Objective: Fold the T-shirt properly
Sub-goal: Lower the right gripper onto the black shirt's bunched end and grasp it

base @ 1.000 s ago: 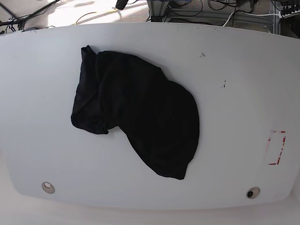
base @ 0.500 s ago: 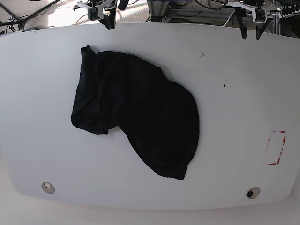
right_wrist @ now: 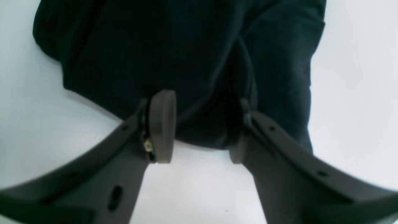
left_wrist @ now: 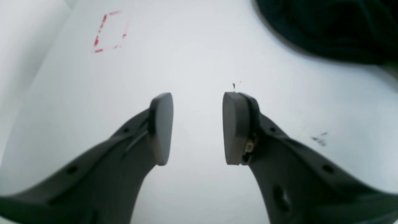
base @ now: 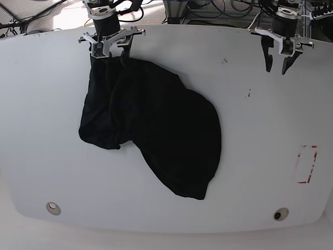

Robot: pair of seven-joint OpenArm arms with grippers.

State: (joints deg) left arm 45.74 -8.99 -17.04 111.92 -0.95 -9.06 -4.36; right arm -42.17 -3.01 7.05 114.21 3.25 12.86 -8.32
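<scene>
White table (base: pixel 47 104) carries the black T-shirt (base: pixel 156 125) crumpled and unfolded; we judge folding unstarted, our right gripper (base: pixel 111 50) and left gripper (base: pixel 276 57) both spread, grasping nothing.

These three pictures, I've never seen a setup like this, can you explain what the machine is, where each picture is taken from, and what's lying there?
This is a robot with two arms working over a white table. The wide picture looks down on the whole table from the base camera. The other two come from small cameras on the arms' wrists, so each shows its own tool from close up, as two dark prongs.

A crumpled black T-shirt lies on the table, meant to be folded. The right tool hangs over the shirt's far edge; its wrist camera shows the open prongs above the fabric. The left tool is open over bare table, away from the shirt, as its wrist picture shows. Neither tool holds anything. A faint red outline is marked near one table edge.
</scene>
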